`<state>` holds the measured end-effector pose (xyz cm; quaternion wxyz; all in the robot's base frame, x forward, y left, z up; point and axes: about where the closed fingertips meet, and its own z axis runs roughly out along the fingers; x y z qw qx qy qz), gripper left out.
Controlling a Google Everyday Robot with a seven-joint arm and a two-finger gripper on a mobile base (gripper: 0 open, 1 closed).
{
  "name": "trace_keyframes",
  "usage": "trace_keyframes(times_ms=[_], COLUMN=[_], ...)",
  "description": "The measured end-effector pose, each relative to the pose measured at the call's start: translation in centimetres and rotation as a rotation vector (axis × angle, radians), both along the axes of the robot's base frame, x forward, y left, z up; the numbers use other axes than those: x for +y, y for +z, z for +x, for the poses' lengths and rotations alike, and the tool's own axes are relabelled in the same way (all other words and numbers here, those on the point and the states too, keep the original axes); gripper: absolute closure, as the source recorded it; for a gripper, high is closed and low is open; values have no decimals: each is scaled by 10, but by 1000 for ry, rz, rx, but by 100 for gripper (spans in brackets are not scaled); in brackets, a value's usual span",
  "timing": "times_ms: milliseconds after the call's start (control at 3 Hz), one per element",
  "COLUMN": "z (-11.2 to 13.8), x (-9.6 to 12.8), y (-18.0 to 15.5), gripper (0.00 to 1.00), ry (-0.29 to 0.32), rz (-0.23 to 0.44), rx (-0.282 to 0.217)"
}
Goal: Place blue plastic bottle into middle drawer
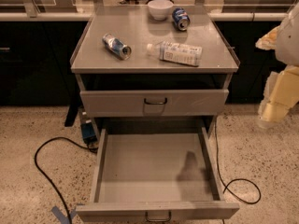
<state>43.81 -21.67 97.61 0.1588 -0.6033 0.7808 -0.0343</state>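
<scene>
While the hand (275, 107) hangs at the right edge, its grip open, the blue plastic bottle (175, 53) lies on its side on the desk (145, 34), clear, white-capped, blue-and-white labelled.

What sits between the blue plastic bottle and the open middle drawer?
Camera view: only the closed upper drawer separates blue plastic bottle on the cabinet top from middle drawer. Gripper hangs right of the cabinet top, lower down.

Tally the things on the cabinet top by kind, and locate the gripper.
Drink cans: 2
Blue plastic bottle: 1
White bowl: 1
Total: 4
Gripper: off the cabinet's right side, touching none of them.
</scene>
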Motion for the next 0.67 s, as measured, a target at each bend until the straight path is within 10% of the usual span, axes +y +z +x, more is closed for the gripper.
trace_keyframes(times_ms=[667], z=[12], x=[5], y=[-4], gripper=[0], ry=[13], rz=[-12], rx=[1])
